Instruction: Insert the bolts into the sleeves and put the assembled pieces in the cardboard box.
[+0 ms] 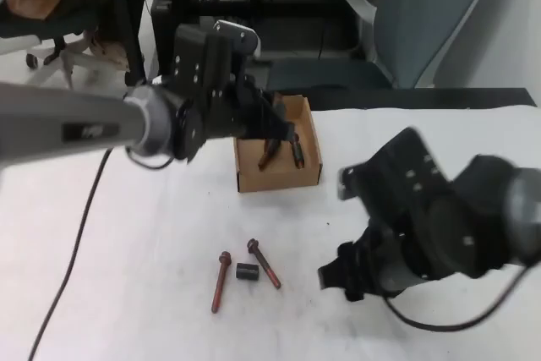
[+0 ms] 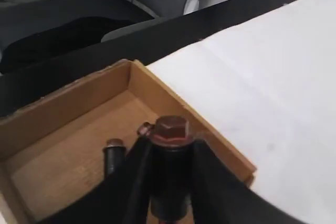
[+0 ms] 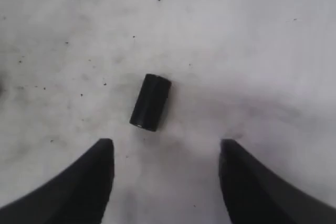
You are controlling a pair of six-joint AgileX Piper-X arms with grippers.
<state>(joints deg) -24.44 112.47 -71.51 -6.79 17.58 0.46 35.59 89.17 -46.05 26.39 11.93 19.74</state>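
Over the cardboard box (image 2: pixel 58 111), left gripper (image 2: pixel 170 153) clamps a sleeved bolt (image 2: pixel 169 128), ready to drop; right gripper (image 3: pixel 165 145) gapes above a loose sleeve (image 3: pixel 150 102).

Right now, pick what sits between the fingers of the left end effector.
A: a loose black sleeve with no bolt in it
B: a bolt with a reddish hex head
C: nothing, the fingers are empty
B: the left wrist view shows the left end effector shut on a bolt with a reddish hex head, held above the cardboard box.
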